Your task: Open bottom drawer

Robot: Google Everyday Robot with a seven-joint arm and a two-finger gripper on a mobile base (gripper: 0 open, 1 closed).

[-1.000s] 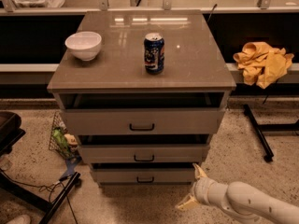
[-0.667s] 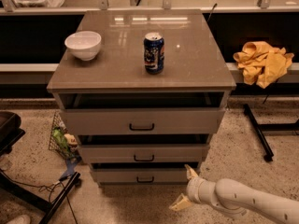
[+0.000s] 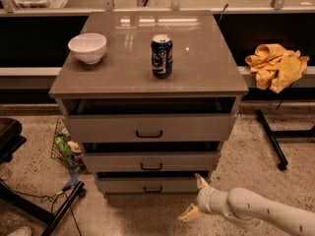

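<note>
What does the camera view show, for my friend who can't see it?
A white robot arm's pincer hovers open near the floor, just right of the bottom drawer of a grey cabinet. A white bowl and a blue can stand on top; a yellow cloth lies off to the right.

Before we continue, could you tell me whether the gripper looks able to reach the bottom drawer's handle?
Probably yes: the gripper, jaws open, hangs low right of the bottom drawer, with nothing between it and the handle.

The gripper (image 3: 195, 197), fingers (image 3: 189, 213) spread, hovers low before the bottom drawer (image 3: 147, 183), at its right end.
</note>
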